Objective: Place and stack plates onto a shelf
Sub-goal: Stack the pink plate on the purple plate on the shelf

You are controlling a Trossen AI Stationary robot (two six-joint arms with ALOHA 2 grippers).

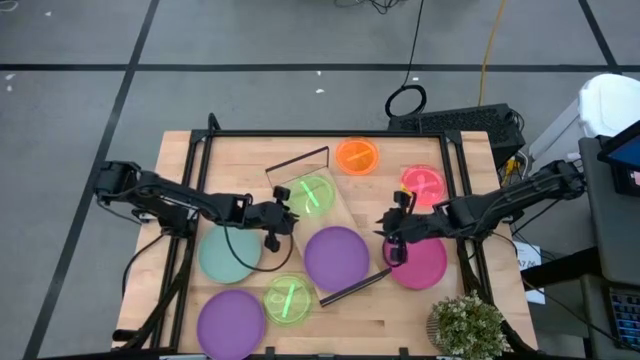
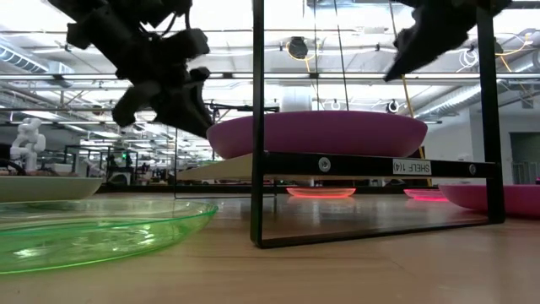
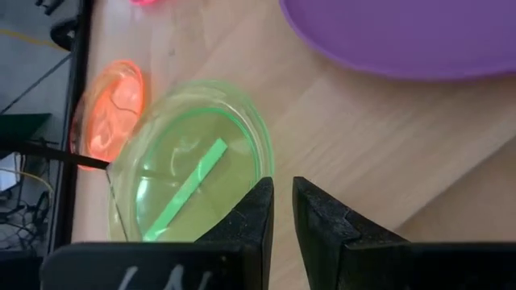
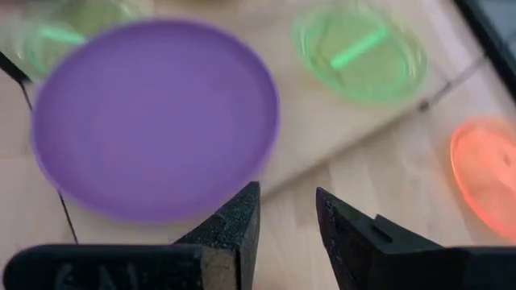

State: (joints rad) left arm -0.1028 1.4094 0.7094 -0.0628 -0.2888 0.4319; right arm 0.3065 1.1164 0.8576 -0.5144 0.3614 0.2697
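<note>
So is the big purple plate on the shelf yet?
Yes. One purple plate lies flat on the shelf, beside a green plate.

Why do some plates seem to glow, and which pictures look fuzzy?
High view: the orange plate and the green plate on the shelf shine, being translucent. Right wrist view: the purple plate looks soft. Low view: ceiling lights glare; the near green plate is blurred.

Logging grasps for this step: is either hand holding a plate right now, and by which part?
Nothing is held. The left hand and right hand both show empty gaps between their fingers.
</note>
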